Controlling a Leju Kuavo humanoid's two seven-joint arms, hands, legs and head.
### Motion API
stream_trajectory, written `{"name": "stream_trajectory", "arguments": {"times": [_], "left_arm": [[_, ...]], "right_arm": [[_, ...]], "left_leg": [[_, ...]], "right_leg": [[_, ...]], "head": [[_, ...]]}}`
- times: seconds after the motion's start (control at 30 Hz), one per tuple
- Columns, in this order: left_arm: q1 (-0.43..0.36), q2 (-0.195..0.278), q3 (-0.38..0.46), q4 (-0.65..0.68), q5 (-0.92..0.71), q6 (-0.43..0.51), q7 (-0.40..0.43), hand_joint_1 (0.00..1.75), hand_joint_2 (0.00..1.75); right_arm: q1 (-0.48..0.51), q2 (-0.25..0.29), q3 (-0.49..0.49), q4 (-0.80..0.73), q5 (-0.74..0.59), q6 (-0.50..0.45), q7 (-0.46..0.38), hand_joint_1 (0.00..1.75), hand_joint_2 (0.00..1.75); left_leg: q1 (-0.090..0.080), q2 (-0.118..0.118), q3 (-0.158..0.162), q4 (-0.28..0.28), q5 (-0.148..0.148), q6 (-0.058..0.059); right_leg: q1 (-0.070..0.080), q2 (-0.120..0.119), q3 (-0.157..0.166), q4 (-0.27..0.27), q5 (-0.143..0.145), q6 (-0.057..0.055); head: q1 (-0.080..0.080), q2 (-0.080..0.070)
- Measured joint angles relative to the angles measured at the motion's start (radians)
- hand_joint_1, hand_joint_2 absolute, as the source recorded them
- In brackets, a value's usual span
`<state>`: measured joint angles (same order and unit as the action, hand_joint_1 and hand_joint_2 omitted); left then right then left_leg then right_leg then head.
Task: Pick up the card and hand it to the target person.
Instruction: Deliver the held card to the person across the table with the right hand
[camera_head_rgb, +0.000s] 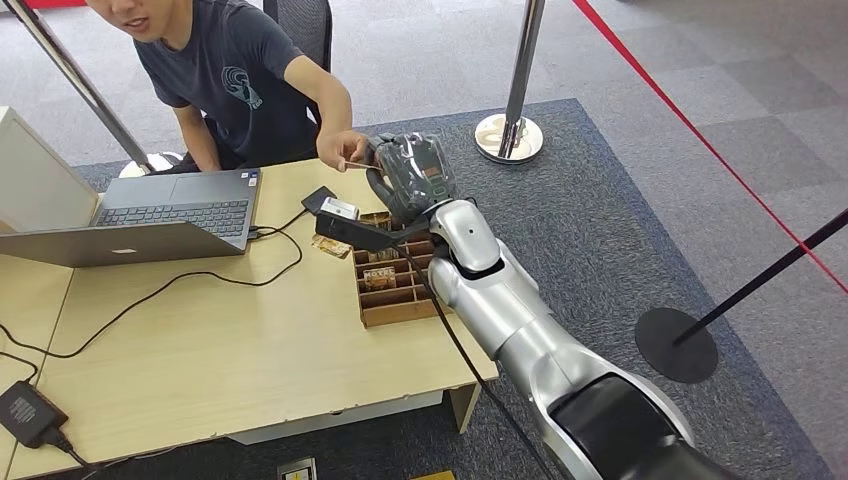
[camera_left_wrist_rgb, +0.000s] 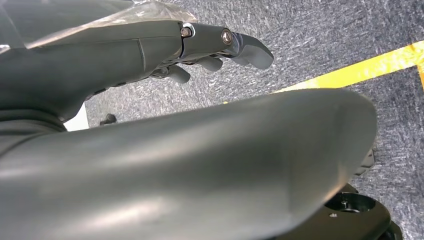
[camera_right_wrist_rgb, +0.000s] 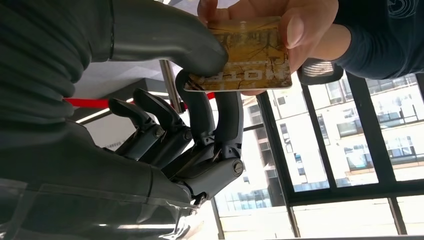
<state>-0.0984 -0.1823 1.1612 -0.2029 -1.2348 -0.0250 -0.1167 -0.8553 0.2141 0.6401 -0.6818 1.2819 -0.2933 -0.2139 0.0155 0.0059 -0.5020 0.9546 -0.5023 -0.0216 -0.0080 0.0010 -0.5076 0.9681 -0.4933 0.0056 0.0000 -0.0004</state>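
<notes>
1. Here, at the far left of the head view, a white box (camera_head_rgb: 30, 165) stands on the light wooden table (camera_head_rgb: 220, 350), and a black power adapter (camera_head_rgb: 28, 412) lies near the table's front left corner with its cable running across the top.
2. Next to the box an open grey laptop (camera_head_rgb: 170, 215) sits on the table, in front of the seated person (camera_head_rgb: 235, 75) in a dark blue T-shirt.
3. Further right, a small black card reader (camera_head_rgb: 335, 215) rests on the table just beside a wooden compartment tray (camera_head_rgb: 395, 285); some gold cards lie in the tray, and one more lies on the table beside it.
4. The right hand (camera_head_rgb: 410, 175) is raised above the far end of the tray, at the end of the silver arm that comes in from the lower right.
5. In the right wrist view the right hand pinches the gold hotel card (camera_right_wrist_rgb: 250, 55) between its thumb and the tips of two fingers (camera_right_wrist_rgb: 230, 115), while the other fingers are curled apart from the card.
6. The person's hand (camera_right_wrist_rgb: 270, 25) grips the opposite edge of the same card, so both hold it together.
7. The left hand (camera_left_wrist_rgb: 200, 55) hangs over grey carpet with a yellow floor line (camera_left_wrist_rgb: 360, 67); its fingers are bent loosely and hold nothing.
8. At the right of the head view, chrome stanchion posts (camera_head_rgb: 515, 100) stand on the carpet, with a red barrier belt strung above it.
</notes>
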Motion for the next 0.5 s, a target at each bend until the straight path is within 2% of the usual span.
{"name": "stream_trajectory", "arguments": {"times": [0.27,0.3,0.4,0.43,0.5], "left_arm": [[0.0,0.0,0.0,0.0,0.002,0.003,0.0,0.0,0.0],[0.0,0.0,0.0,0.0,0.001,0.003,0.0,0.0,0.0],[0.0,0.0,0.0,0.0,-0.001,0.003,0.0,0.0,0.0],[0.0,0.0,0.0,0.0,-0.002,0.003,0.0,0.0,0.0],[0.0,0.0,0.0,0.0,-0.002,0.003,0.001,0.0,0.0]], "right_arm": [[-0.009,0.018,0.0,0.052,0.007,-0.011,0.006,1.75,1.75],[-0.01,0.019,0.0,0.057,0.009,-0.013,0.008,1.56,1.75],[-0.012,0.021,-0.001,0.07,0.017,-0.026,0.015,0.27,1.75],[-0.012,0.021,-0.002,0.073,0.019,-0.033,0.017,0.02,1.75],[-0.012,0.021,-0.003,0.078,0.021,-0.05,0.021,0.0,1.75]], "left_leg": [[0.0,0.0,0.0,0.0,0.0,0.0],[0.0,0.0,0.0,0.0,0.0,0.0],[0.0,0.0,0.0,0.0,0.0,0.0],[0.0,0.0,0.0,0.0,0.0,0.0],[0.0,0.0,0.0,0.0,0.0,0.0]], "right_leg": [[0.0,0.0,0.0,0.0,0.0,0.0],[0.0,0.0,0.0,0.0,0.0,0.0],[0.0,0.0,0.0,0.0,0.0,0.0],[0.0,0.0,0.0,0.0,0.0,0.0],[0.0,0.0,0.0,0.0,0.0,0.0]], "head": [[0.0,0.0],[0.0,0.0],[0.0,0.0],[0.0,0.0],[0.0,0.0]]}}
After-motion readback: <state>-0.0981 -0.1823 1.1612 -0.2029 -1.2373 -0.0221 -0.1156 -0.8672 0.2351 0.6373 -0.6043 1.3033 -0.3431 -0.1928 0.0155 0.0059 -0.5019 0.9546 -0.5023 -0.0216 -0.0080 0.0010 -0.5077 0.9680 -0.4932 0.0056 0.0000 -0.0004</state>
